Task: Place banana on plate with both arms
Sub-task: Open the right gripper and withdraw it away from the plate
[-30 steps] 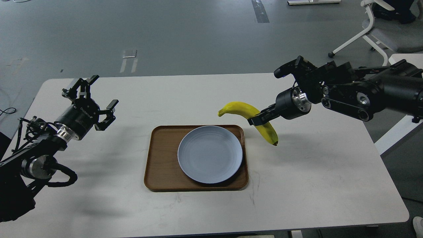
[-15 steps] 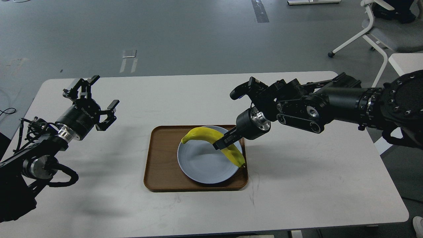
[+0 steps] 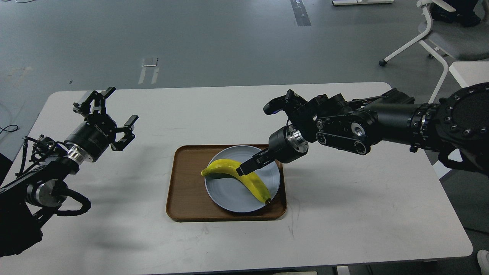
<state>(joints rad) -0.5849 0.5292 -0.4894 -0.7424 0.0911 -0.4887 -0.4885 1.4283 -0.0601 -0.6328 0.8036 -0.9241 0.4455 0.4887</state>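
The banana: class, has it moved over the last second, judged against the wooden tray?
Yes. The banana, carried by the right gripper, moved left from beside the tray and down onto the plate.

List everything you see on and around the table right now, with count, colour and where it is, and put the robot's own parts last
banana: one, bright yellow, on the plate, being let go by the right gripper.
plate: one, pale blue-grey, on the right part of the tray.
tray: one, brown wood, at the table's centre.
table: one, white, filling the middle of the view.
chair: one, white frame with grey seat, on the floor at top right.
floor: grey, beyond the table.
left gripper: one, black, open, above the table's left side, holding nothing.
right gripper: one, black, open at the banana above the plate.
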